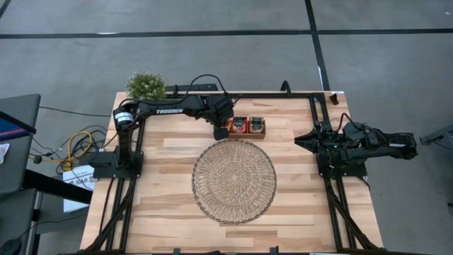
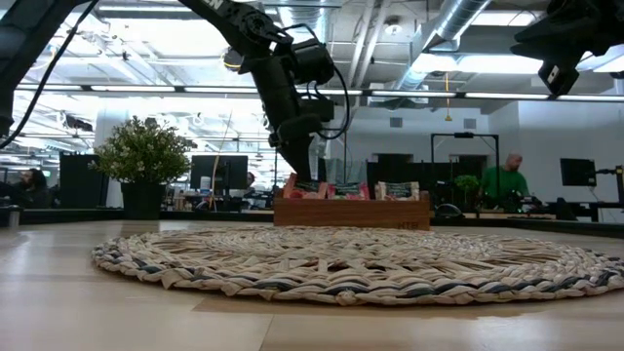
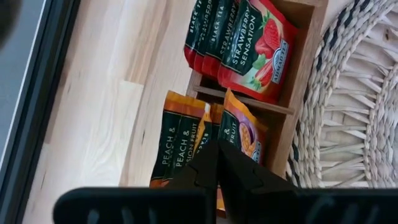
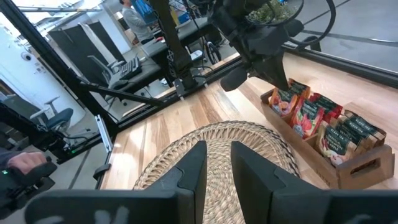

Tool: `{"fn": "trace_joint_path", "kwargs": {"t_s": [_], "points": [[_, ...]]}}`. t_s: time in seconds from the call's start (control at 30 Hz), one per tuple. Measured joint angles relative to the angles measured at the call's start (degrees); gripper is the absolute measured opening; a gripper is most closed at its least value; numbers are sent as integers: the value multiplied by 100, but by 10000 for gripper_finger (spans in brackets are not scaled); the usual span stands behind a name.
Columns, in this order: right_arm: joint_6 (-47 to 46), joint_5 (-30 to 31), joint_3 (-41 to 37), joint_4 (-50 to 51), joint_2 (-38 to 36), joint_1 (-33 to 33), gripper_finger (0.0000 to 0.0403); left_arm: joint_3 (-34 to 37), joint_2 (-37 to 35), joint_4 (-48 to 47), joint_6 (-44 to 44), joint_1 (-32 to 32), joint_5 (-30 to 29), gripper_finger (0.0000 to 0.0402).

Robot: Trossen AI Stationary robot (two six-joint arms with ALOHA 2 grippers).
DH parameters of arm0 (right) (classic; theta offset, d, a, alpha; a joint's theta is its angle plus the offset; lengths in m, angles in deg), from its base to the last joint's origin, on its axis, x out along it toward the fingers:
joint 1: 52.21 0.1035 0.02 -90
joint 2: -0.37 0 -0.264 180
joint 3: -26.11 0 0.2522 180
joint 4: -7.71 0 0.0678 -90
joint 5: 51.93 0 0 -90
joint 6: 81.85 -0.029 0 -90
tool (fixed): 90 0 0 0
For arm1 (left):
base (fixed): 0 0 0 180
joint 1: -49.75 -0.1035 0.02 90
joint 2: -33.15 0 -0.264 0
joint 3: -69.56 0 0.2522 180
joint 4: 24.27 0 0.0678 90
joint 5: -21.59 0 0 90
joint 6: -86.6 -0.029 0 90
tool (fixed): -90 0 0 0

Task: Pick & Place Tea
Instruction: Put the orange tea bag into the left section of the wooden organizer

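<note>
The table (image 1: pixel 170 152) is pale wood planks with a dark frame along its edges. A round woven mat (image 1: pixel 234 181) lies at its middle. A small wooden tray (image 1: pixel 247 127) sits just beyond the mat, and a potted plant (image 1: pixel 146 86) stands at a far corner.

Two dark six-joint arms, matte black throughout.
Left arm (image 1: pixel 170 108) carries white "TROSSEN" lettering and a silver-capped joint; black cables loop over its wrist. Right arm (image 1: pixel 368 139) all black, angular links, black pincer fingers (image 4: pixel 186 171).
</note>
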Motion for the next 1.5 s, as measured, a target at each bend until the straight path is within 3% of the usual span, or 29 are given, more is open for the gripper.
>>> {"fn": "trace_joint_path", "kwargs": {"t_s": [0.67,0.83,1.23,1.5], "points": [[0,0,0,-2,-1,0,65,0,0,26,-22,0,-140,5],[0,0,0,-2,0,0,65,-2,-2,-65,-91,0,-140,40],[-2,0,0,-2,-1,0,65,-4,-4,-193,-346,0,-179,174],[-5,15,1,-3,-2,0,65,-7,-135,-177,-347,1,-805,191]]}}
